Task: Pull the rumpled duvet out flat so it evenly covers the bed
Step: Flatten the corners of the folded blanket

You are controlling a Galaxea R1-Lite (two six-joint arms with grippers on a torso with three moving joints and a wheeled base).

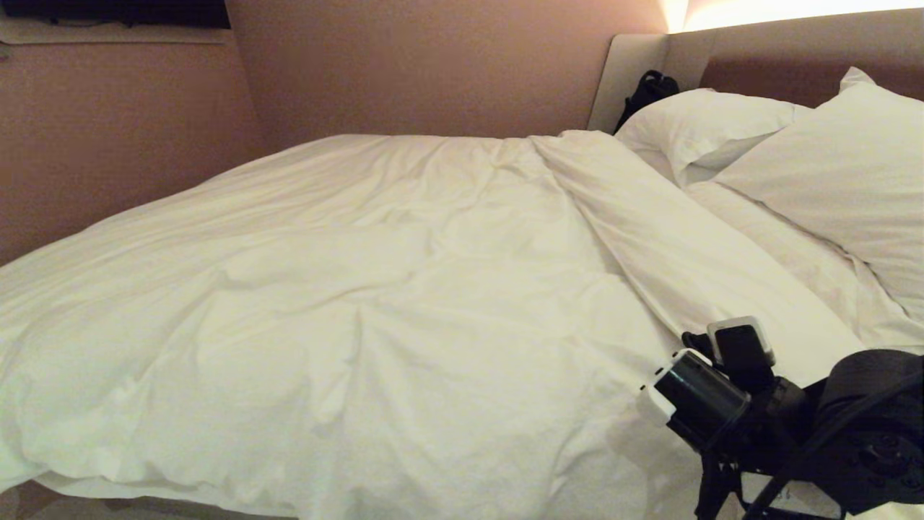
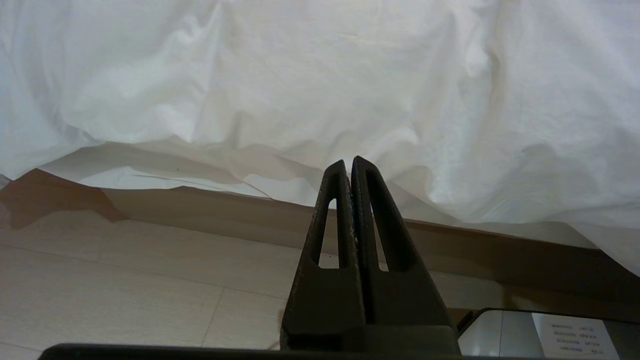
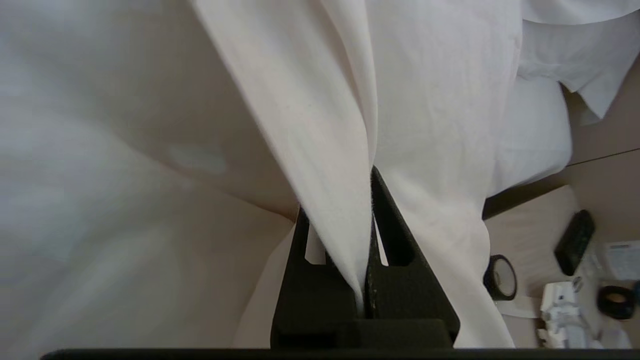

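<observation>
The duvet [image 1: 375, 289] lies creased over most of the bed, its edge toward the pillows folded back in a long diagonal ridge. A strip of the bed's bare sheet [image 1: 783, 242] shows beside that ridge. My right gripper [image 3: 362, 192] is shut on a pinched fold of the duvet [image 3: 320, 100] at the near right side; the cloth runs down between the fingers and covers one of them. In the head view only the right wrist [image 1: 711, 397] shows, low at the right. My left gripper [image 2: 348, 162] is shut and empty, over the floor, pointing at the hanging duvet edge [image 2: 350, 75].
Two white pillows [image 1: 707, 119] [image 1: 852, 166] lean on the headboard [image 1: 794, 72], with a black bag [image 1: 650, 90] behind them. A wall runs along the bed's far left side. On a bedside surface lie tape rolls [image 3: 501, 276] [image 3: 616, 301], a black case [image 3: 574, 242] and a white device [image 3: 562, 305].
</observation>
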